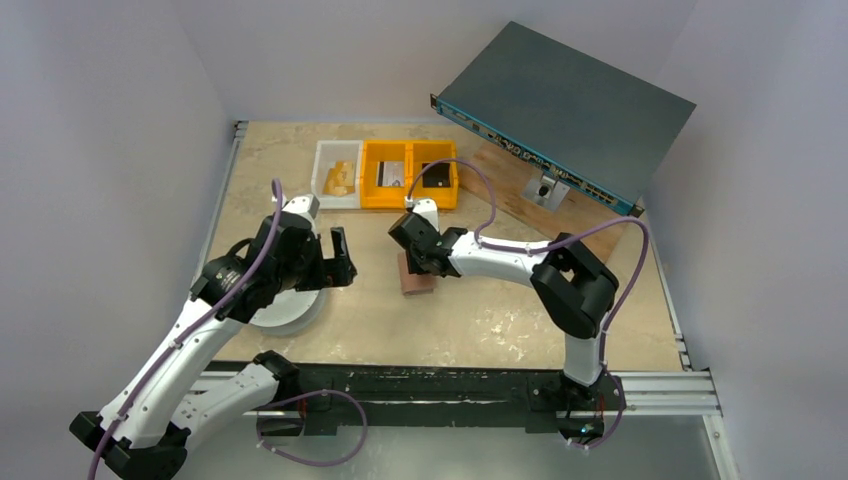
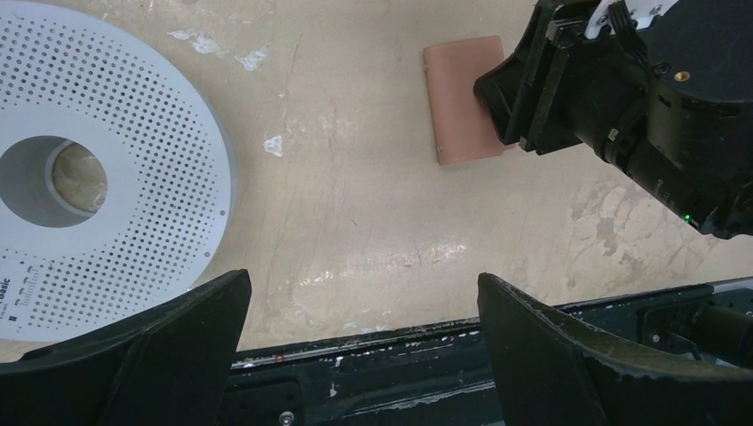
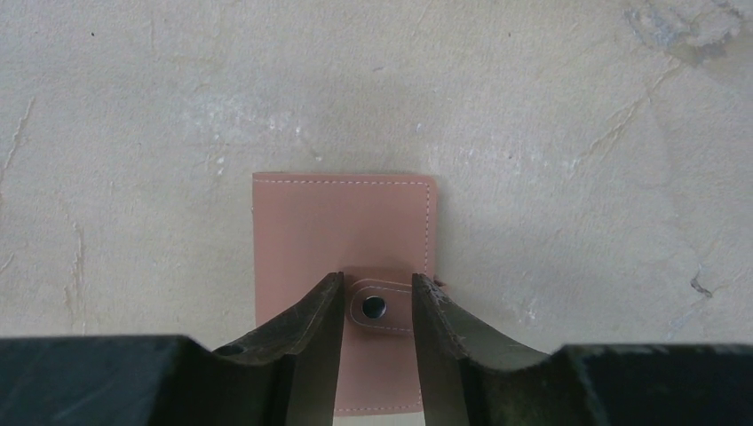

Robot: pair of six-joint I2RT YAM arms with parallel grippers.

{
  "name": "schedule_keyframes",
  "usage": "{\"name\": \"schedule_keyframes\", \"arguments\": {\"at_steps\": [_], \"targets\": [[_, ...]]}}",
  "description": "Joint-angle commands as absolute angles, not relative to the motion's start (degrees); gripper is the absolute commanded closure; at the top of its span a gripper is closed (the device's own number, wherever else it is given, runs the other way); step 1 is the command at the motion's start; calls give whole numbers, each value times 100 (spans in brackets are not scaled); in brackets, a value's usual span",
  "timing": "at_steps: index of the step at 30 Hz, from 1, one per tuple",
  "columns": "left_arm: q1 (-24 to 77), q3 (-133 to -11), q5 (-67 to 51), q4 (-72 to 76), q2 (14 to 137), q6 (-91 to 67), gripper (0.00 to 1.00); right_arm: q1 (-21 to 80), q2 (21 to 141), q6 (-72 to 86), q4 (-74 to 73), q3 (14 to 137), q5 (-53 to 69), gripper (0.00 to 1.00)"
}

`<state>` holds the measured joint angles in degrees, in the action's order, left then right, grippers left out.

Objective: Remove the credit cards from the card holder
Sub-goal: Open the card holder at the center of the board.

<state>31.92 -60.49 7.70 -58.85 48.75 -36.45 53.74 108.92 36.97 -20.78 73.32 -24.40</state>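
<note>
The card holder is a pinkish-tan wallet lying closed and flat on the table, also seen in the left wrist view and the right wrist view. Its snap tab is fastened. My right gripper is right over it, jaws a narrow gap apart on either side of the snap, gripping nothing that I can see. In the top view the right gripper covers the wallet's far end. My left gripper is wide open and empty, left of the wallet. The credit cards are hidden.
A grey perforated disc lies under the left arm, also in the left wrist view. A white bin and yellow bins stand at the back. A grey box stands tilted at back right. A black rail runs along the front edge.
</note>
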Motion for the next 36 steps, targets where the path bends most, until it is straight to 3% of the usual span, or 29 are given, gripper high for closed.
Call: {"name": "schedule_keyframes", "arguments": {"at_steps": [1,13,16,24,36], "targets": [[3163,-6027,709,-5717,4870,-3674,0,5431,10536,3907,-2145,7175,-2355,68],[3160,-5977,635,-5687,4918,-3700,0,5493,10651,4006,-2021,6998,-2108,66],[3161,-5941,654,-5674,4890,-3707,0,5493,10715,4024,-1995,6993,-2090,72],[3156,-5833,543,-5598,4920,-3727,0,5485,10676,3973,-1849,6961,-1918,100],[3170,-4981,-502,-4586,5066,-4053,1,5492,9741,3920,-1346,6391,-1327,100]]}}
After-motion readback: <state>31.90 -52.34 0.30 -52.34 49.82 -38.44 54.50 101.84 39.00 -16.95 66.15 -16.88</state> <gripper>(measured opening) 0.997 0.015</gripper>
